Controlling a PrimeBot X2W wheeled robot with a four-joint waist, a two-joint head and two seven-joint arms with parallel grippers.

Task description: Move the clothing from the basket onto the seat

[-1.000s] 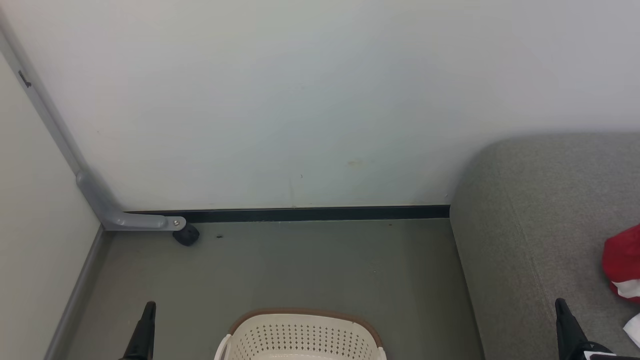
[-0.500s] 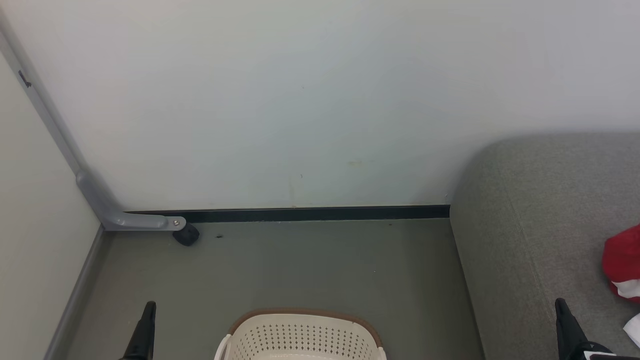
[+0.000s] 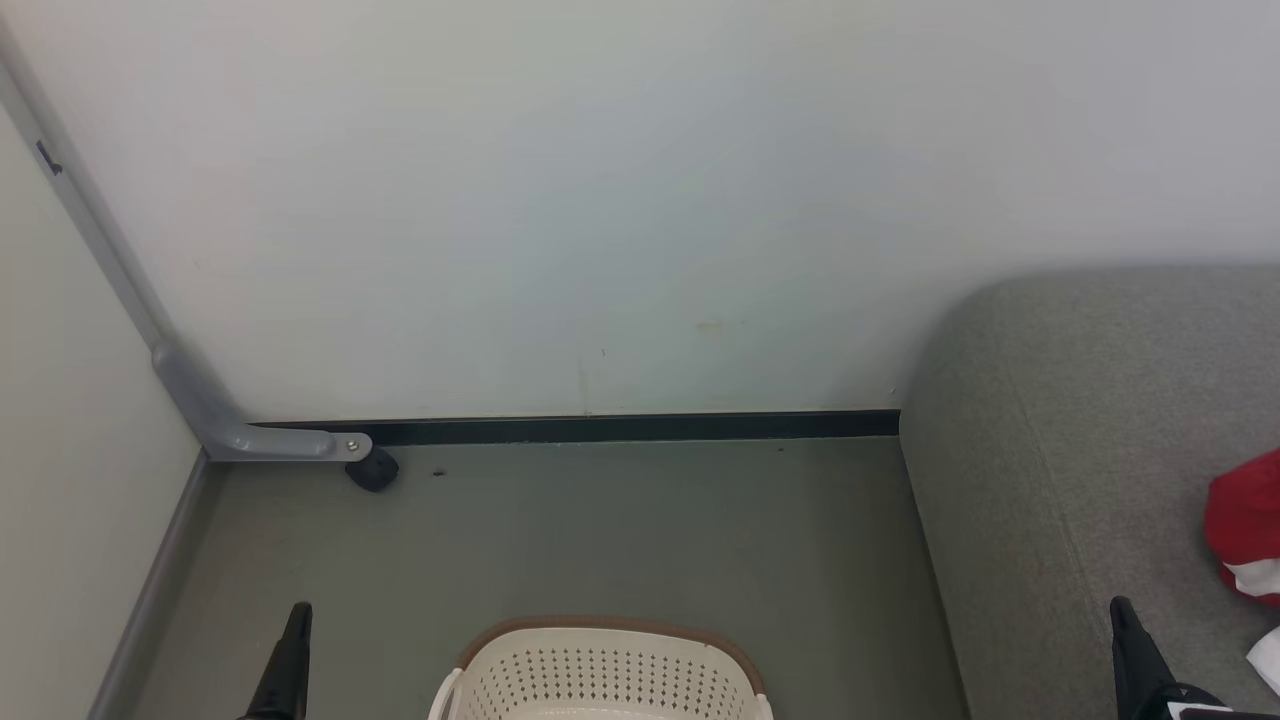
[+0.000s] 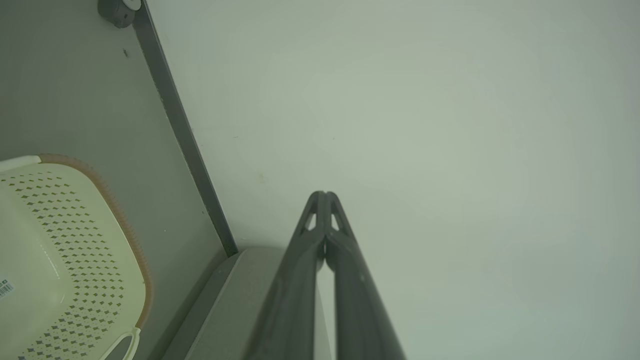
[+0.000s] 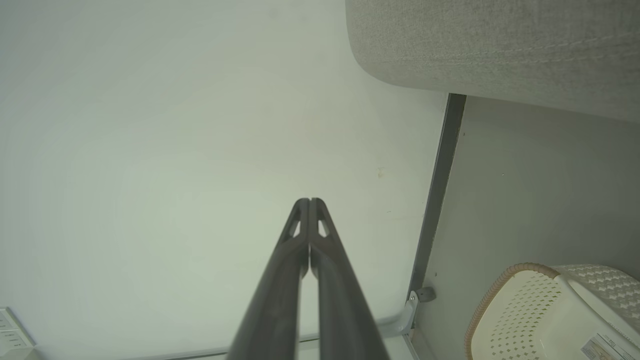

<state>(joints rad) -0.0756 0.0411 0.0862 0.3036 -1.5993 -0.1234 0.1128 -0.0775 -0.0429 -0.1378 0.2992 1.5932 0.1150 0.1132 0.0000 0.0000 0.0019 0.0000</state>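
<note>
Against a plain white wall, the grey-green floor meets a black skirting strip. A grey metal bracket with a dark round foot occupies the left corner. The basket stands on the floor at bottom centre, between both grippers. The seat abuts the wall at right, and red-and-white clothing lies on it at the frame edge. On the left gripper and the right gripper, the fingers are pressed together, holding nothing.

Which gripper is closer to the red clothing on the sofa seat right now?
Right. The right gripper is close by the red clothing, over the seat; the left gripper is beyond the basket, on its far side.
</note>
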